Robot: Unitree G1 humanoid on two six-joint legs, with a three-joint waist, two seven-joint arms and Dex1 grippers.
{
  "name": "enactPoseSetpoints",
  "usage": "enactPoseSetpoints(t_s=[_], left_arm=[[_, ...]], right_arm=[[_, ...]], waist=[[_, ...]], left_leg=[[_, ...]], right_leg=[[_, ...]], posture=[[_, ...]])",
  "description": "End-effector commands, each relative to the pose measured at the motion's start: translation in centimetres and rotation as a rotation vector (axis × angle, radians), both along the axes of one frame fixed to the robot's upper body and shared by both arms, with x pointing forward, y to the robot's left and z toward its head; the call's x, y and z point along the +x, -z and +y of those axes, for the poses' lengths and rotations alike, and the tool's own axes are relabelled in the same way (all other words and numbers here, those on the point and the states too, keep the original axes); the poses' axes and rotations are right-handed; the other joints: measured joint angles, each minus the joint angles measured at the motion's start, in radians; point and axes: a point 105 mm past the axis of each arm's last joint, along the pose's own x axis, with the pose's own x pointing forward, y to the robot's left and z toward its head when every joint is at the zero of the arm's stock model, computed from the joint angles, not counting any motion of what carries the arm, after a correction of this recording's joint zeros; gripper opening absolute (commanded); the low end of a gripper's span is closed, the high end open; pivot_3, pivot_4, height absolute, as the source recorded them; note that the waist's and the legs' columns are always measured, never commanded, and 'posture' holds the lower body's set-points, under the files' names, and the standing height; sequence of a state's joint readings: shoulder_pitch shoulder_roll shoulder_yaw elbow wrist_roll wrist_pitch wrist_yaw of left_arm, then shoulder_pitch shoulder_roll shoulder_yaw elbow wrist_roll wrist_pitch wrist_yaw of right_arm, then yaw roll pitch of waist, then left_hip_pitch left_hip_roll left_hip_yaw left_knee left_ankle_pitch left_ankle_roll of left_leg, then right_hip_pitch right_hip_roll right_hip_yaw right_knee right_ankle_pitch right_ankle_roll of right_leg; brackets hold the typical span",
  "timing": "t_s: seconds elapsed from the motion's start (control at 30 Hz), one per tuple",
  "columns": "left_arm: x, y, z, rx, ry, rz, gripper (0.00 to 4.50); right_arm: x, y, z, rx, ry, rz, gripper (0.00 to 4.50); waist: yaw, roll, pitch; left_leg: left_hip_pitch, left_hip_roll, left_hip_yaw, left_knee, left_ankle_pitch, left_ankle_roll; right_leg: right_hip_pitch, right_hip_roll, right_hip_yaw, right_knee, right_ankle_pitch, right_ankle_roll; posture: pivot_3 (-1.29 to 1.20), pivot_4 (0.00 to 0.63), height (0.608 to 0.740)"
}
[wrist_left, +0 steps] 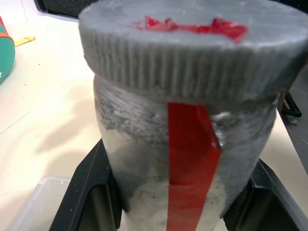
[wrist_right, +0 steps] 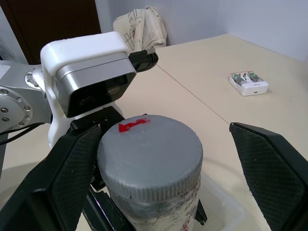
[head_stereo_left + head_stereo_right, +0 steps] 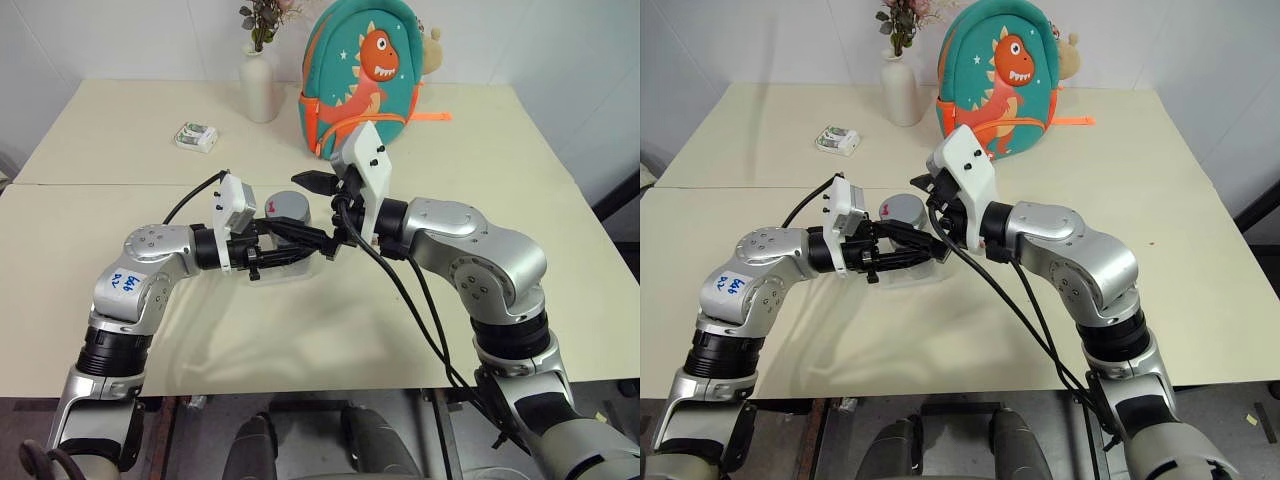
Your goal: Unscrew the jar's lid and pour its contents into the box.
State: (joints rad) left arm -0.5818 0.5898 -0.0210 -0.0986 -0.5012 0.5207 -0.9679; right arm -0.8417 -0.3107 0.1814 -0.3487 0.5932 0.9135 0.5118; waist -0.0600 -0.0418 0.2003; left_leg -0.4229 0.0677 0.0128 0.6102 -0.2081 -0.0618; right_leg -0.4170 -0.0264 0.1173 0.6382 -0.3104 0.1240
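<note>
My left gripper (image 3: 300,243) is shut on the jar (image 1: 144,192), holding it upright above the table; its black fingers (image 1: 91,197) press on both sides of the silvery body with the red label strip. The grey lid (image 2: 151,154) with a red mark sits on the jar. My right gripper (image 2: 161,134) is open and straddles the lid from the side. One of its fingers (image 2: 72,168) is close against the lid's edge and the other stands well clear. The clear plastic box (image 3: 285,272) lies on the table just below the jar.
At the table's back stand a white vase (image 3: 259,85) with flowers and a teal dinosaur backpack (image 3: 365,75). A small white-and-green packet (image 3: 196,136) lies at the back left. Black cables hang from my right wrist toward the table's front edge.
</note>
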Motion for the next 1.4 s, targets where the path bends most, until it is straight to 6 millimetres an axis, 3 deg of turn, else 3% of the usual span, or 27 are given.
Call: enactPoseSetpoints(t_s=[0.03,0.13,0.33,0.5,0.77,1.27,1.4], left_arm=[[-0.3,-0.9,-0.4,-0.005,0.026,-0.049,2.06],[-0.3,-1.0,-0.5,-0.007,0.027,-0.051,2.06],[-0.6,-1.1,-0.7,-0.003,0.072,-0.07,2.06],[-2.5,-1.2,-0.5,-0.004,0.267,-0.088,2.06],[-3.3,-1.3,-0.4,0.037,0.449,-0.111,2.06],[-2.6,-1.8,-0.1,0.025,0.41,-0.16,2.06],[-2.7,-2.0,-0.1,0.022,0.405,-0.164,2.06]], right_arm=[[-0.5,-0.9,0.2,0.013,-0.03,-0.026,3.37],[-0.6,-0.8,0.3,0.01,-0.044,-0.018,2.56],[-0.8,-1.0,0.1,0.02,-0.083,-0.025,2.56],[-2.3,-1.5,-1.1,-0.016,-0.252,-0.083,2.56],[-3.4,-1.4,-2.9,-0.062,-0.464,-0.092,2.56],[-3.5,-1.4,-3.4,-0.043,-0.495,-0.09,2.56],[-3.2,-1.5,-3.5,-0.039,-0.47,-0.083,3.92]], waist=[[0.0,0.0,0.0],[0.001,0.0,0.0],[0.0,0.0,0.0],[0.002,0.0,0.0],[0.001,0.0,0.0],[0.001,0.0,0.0],[0.002,0.0,0.0]], left_leg=[[0.0,0.0,0.0,0.0,0.0,0.0],[0.0,0.0,0.0,0.0,0.0,0.0],[0.0,0.0,0.0,0.0,0.0,0.0],[-0.001,0.0,0.0,0.0,0.0,0.0],[-0.001,0.0,0.0,0.001,0.0,0.0],[-0.001,0.0,0.0,0.001,0.0,0.0],[-0.001,0.0,0.0,0.001,0.0,0.0]], right_leg=[[0.0,0.0,0.0,0.0,0.0,0.0],[0.0,0.0,0.0,0.0,0.0,0.0],[0.0,0.0,0.0,0.0,0.0,0.0],[0.0,0.0,0.0,-0.001,0.0,0.0],[0.0,0.0,-0.001,-0.001,0.0,0.0],[0.0,0.0,-0.001,-0.001,0.0,0.0],[0.0,0.0,-0.001,0.0,0.0,0.0]], posture=[[0.0,0.15,0.74],[0.0,0.15,0.74],[0.0,0.15,0.74],[0.0,0.15,0.74],[0.0,0.15,0.74],[0.0,0.15,0.74],[0.0,0.15,0.74]])
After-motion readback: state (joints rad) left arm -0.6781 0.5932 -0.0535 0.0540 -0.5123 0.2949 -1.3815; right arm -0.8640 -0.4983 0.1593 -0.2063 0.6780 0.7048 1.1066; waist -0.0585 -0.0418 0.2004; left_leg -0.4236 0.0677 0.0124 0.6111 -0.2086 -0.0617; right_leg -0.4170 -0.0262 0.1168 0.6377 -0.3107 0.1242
